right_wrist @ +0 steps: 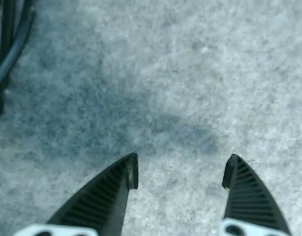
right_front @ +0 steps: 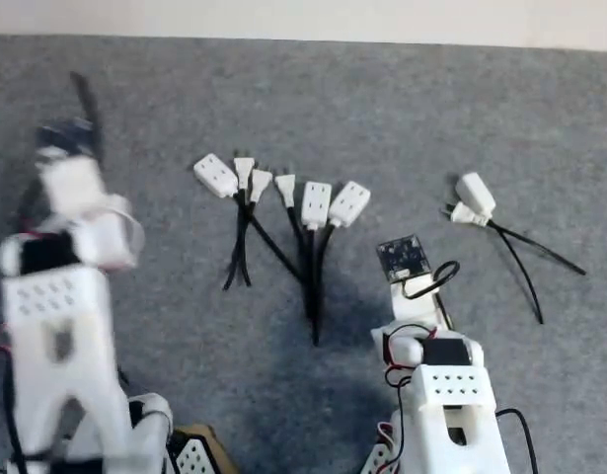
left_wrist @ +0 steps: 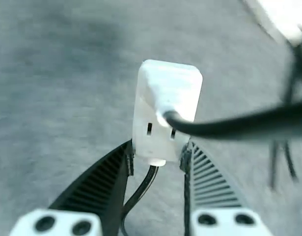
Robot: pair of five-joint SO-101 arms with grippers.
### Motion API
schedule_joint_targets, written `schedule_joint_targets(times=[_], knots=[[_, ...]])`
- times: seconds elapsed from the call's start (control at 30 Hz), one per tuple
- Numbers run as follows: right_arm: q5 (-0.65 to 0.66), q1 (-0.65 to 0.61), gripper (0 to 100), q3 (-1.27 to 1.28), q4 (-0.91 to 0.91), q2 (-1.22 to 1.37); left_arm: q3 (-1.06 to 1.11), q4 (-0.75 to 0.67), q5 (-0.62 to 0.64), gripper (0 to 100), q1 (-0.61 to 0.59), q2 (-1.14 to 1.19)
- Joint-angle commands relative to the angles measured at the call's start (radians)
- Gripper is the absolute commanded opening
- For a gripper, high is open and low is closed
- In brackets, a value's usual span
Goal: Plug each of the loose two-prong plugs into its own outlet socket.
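My left gripper (left_wrist: 158, 152) is shut on a white outlet socket (left_wrist: 166, 110), whose two slots face the camera. A black cable (left_wrist: 239, 125) crosses in front of the socket. In the high view the left arm (right_front: 61, 296) stands at the left edge, apart from the cluster. That cluster is a fan of white sockets (right_front: 216, 175) (right_front: 316, 203) (right_front: 348, 202) and two-prong plugs (right_front: 244, 170) (right_front: 261, 184) (right_front: 285, 188) on black cords. At the right a plug (right_front: 461, 213) sits against a socket (right_front: 475, 193). My right gripper (right_wrist: 182, 172) hangs open over bare carpet.
The grey carpet (right_front: 402, 118) covers the whole table. The black cords (right_front: 309, 281) gather into a bundle running toward the front, just left of the right arm (right_front: 441, 380). Black cables (right_wrist: 8, 39) lie beside the right gripper. More cords (right_front: 525, 257) trail from the right-hand pair.
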Motion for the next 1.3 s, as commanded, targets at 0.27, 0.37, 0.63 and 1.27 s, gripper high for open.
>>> schedule_joint_targets(times=[0.27,0.37,0.63,1.27], knots=[[-0.009,-0.013,27.1,-0.004,-0.016,-0.012,-1.047,0.14,-0.025,2,-0.38,0.952],[-0.009,-0.013,27.1,-0.004,-0.016,-0.012,-1.379,0.222,-0.025,2,-0.427,1.205],[-0.009,-0.013,27.1,-0.004,-0.016,-0.012,-2.123,0.399,-0.029,2,-0.504,1.742],[-0.008,-0.013,27.1,-0.004,-0.015,-0.012,-2.232,0.47,0.018,32,-0.599,1.856]])
